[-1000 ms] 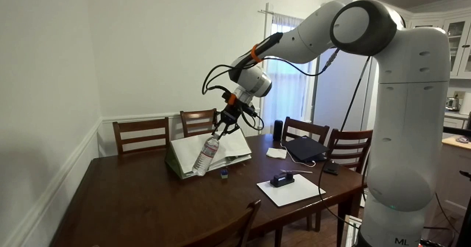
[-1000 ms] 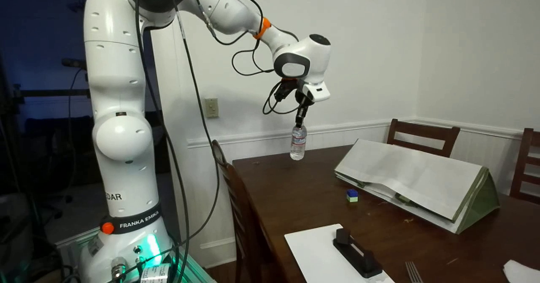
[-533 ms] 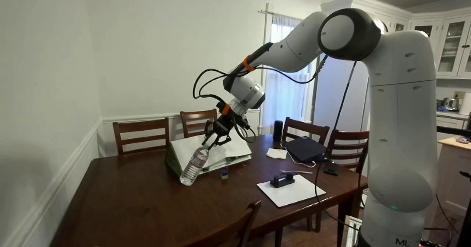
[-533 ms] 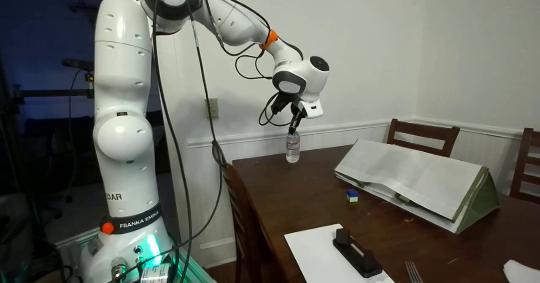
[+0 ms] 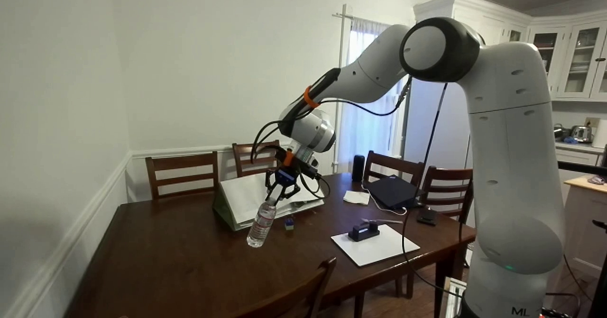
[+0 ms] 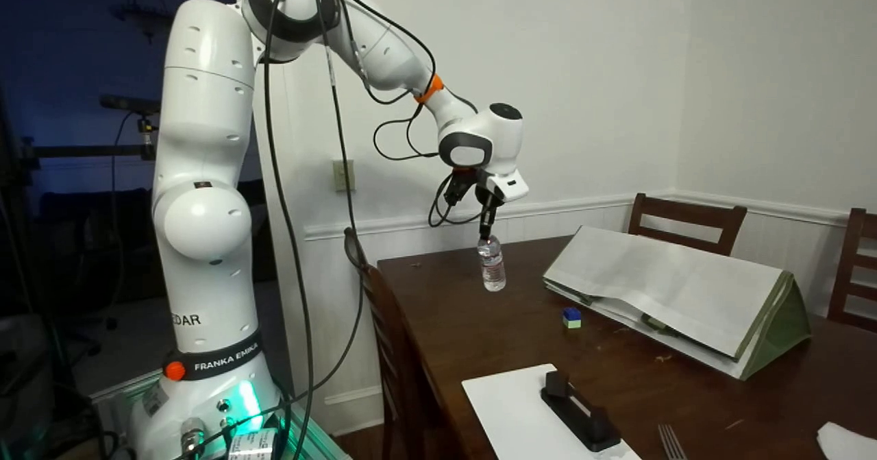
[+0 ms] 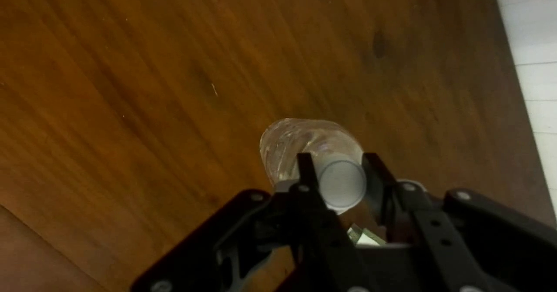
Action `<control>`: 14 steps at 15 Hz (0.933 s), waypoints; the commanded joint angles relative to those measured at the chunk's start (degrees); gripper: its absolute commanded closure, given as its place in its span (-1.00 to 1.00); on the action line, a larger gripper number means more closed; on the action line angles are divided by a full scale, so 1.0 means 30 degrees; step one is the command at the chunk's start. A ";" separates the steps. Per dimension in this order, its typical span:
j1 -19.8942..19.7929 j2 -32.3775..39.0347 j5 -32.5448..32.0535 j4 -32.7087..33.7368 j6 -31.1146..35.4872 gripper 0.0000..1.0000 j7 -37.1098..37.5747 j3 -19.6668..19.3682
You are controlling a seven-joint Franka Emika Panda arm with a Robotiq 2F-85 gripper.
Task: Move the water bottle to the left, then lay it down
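The water bottle [image 5: 262, 225] is clear plastic with a pale cap and shows in both exterior views [image 6: 492, 267]. It hangs cap up and tilted over the dark table [image 5: 166, 261]. The gap under its base is hard to judge. My gripper [image 5: 273, 197] is shut on the bottle's cap end from above. In the wrist view the two dark fingers of the gripper [image 7: 337, 170] stand on either side of the pale round cap [image 7: 342, 184]. The clear body [image 7: 287, 144] shows behind the cap, partly hidden by a finger.
A white paper pad on a green tent-like stand [image 6: 664, 288] is beside the bottle. A small blue and green block [image 6: 572, 319] sits close by. A white board [image 5: 374, 254] bears a black holder [image 5: 363, 231]. Chairs surround the table; one back [image 5: 303, 287] rises at the near edge.
The arm has lowered, bringing the bottle down nearer the table. In both exterior views the bottle first shifted left, then back right. The gripper has stayed shut on it.
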 commanded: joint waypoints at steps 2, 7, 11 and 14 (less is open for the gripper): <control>-0.0350 0.1580 0.2412 0.1164 -0.0130 0.76 -0.2224 0.1148; -0.0821 0.2336 0.6904 0.2335 -0.2310 0.77 -0.5422 0.2168; -0.1351 0.3667 0.9426 0.3583 -0.5631 0.78 -0.7198 0.1891; -0.1869 0.4888 1.0668 0.4311 -0.8308 0.78 -0.7893 0.1744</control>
